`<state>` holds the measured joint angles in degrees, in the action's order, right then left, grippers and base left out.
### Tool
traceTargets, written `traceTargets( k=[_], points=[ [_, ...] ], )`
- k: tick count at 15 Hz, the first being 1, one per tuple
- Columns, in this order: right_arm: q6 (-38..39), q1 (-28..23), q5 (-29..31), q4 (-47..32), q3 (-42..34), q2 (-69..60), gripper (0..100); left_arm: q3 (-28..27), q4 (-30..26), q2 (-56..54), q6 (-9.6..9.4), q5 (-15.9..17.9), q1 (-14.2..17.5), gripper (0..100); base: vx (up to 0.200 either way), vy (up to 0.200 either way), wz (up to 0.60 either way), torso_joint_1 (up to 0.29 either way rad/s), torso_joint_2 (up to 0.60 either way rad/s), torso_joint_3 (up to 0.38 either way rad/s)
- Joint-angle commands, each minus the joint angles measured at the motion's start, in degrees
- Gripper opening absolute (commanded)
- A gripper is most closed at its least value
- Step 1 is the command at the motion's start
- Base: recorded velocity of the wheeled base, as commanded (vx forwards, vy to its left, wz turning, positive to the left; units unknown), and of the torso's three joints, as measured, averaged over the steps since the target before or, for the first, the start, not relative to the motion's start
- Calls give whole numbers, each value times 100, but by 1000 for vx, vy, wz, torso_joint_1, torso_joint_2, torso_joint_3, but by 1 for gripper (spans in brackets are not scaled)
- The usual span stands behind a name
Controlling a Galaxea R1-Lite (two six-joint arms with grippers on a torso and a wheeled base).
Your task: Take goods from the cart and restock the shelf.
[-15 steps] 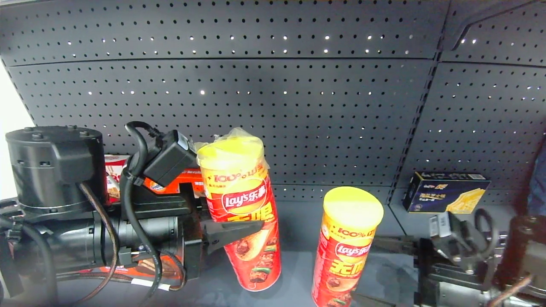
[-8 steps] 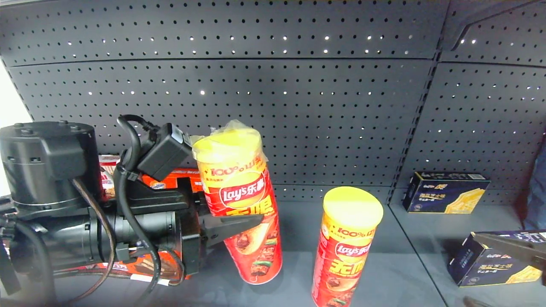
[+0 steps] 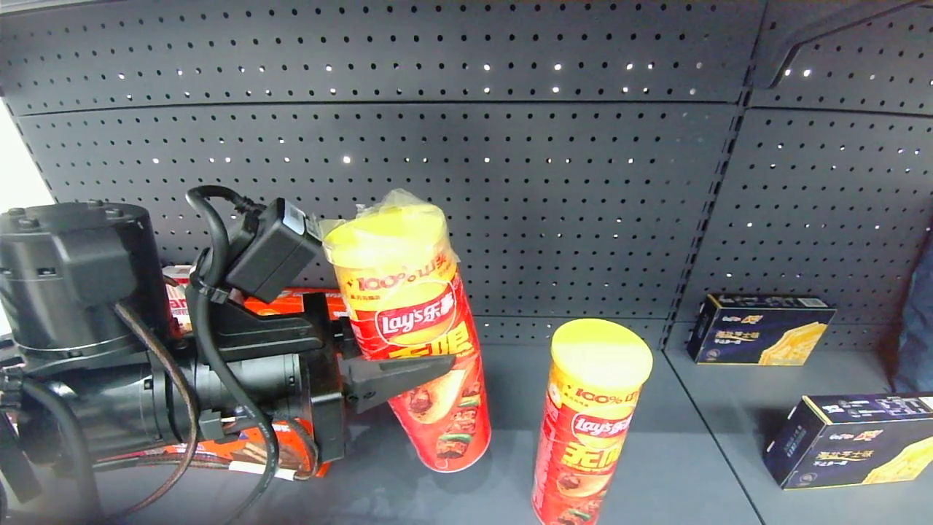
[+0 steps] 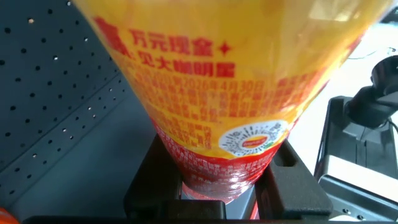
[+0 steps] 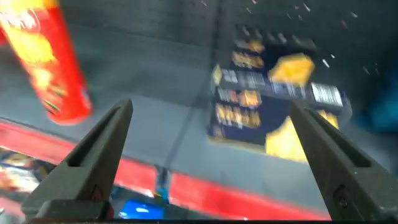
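In the head view, the left gripper [image 3: 397, 379] is clamped around the middle of a chip can [image 3: 408, 306]. The can tilts over the shelf [image 3: 656, 467], its yellow lid leaning toward eleven o'clock. A second can [image 3: 592, 419] stands upright at its four o'clock, with two dark blue boxes [image 3: 762, 328] off at three o'clock. In the left wrist view, black jaws pinch the chip can [image 4: 230, 93]. In the right wrist view, the right gripper [image 5: 211, 109] is spread wide, holding nothing.
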<state>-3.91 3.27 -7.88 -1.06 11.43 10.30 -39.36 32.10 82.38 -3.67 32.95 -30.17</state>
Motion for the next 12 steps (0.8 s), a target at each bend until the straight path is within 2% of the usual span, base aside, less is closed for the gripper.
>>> traceTargets(
  k=[1, 3, 6, 7, 8, 9, 12],
  points=[
    [31, -248, -118, 45, -660, -766, 100, 25, -2, -12, -2, -8, -6, 0, 0, 0, 0, 0, 0, 0],
    [101, -274, -144, 62, -1020, -828, 100, 52, 16, -12, -2, -26, -6, 0, 0, 0, 0, 0, 0, 0],
    [330, -318, -91, 132, -1038, -951, 100, 175, 33, -3, -11, -17, 20, 0, 0, 0, 0, 0, 0, 0],
    [339, -327, 163, 308, -1091, -951, 100, 210, 33, -3, -11, -8, 20, 0, 0, 0, 0, 0, 0, 0],
    [312, -318, 779, 291, -1143, -960, 100, 219, 33, 6, -11, -8, 20, 0, 0, 0, 0, 0, 0, 0],
    [453, -318, 1218, -8, -1117, -960, 100, 219, 33, 32, -11, 1, 29, 0, 0, 0, 0, 0, 0, 0],
    [444, -327, 1113, 71, -1126, -960, 100, 306, 33, 32, -11, 1, 38, 0, 0, 0, 0, 0, 0, 0]
  ],
)
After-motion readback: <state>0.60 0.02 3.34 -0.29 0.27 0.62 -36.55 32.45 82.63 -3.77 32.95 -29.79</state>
